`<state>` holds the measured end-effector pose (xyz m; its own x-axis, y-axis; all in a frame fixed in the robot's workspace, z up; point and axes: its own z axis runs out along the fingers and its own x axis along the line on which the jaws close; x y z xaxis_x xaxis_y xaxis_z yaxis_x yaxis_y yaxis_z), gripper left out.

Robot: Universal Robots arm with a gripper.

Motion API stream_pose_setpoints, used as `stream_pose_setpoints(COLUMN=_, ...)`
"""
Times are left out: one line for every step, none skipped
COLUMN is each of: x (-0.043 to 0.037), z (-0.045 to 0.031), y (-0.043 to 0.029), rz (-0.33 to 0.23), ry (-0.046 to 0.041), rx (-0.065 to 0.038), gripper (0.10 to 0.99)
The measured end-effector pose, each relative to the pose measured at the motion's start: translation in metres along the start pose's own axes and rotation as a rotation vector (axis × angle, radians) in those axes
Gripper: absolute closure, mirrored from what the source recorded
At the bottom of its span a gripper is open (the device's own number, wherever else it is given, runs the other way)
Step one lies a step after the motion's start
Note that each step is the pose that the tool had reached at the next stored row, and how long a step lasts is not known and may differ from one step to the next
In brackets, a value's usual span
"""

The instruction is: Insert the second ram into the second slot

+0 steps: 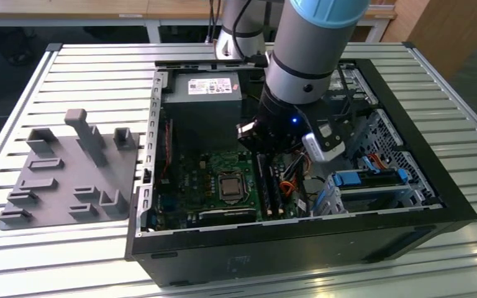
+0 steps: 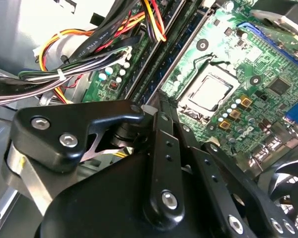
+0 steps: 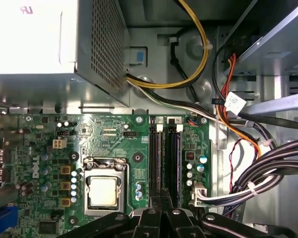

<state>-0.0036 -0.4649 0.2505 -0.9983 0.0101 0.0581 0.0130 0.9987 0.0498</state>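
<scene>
Basically the arm's reaching straight down into the case, with the gripper (image 3: 161,194) pinching narrow right by the second ram (image 3: 173,153). In the exterior view that's sitting at 3 o'clock from the CPU socket (image 1: 228,185). The white label (image 1: 213,85) on the power supply is too small to read.

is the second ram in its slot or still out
In: the second ram lies in its slot beside the first, with the tool over their far ends.

The arm (image 1: 309,56) comes down steeply from the far side in the exterior view, its grey wrist ending in a dark block with a small blue light. Below it the black claw (image 3: 161,196) points straight downward, its two fingers (image 2: 161,106) drawn together with hardly any gap, linkage bars folded inward in both wrist views.
</scene>
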Motion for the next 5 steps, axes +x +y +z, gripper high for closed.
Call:
stream_pose_setpoints(x=0.0000, z=0.0000, y=0.0000, rz=0.000, ry=0.0000, rx=0.000, gripper=0.980)
stream_pose_setpoints(x=0.0000, z=-0.0002, y=0.0000, rz=0.000, ry=0.0002, rx=0.000, gripper=0.980)
stream_pose_setpoints(x=0.0000, z=-0.0002, y=0.0000, rz=0.000, ry=0.0004, rx=0.000, gripper=0.980)
stream_pose_setpoints(x=0.0000, z=-0.0002, y=0.0000, rz=0.000, ry=0.0004, rx=0.000, gripper=0.980)
stream_pose_setpoints(x=0.0000, z=-0.0002, y=0.0000, rz=0.000, ry=0.0004, rx=0.000, gripper=0.980)
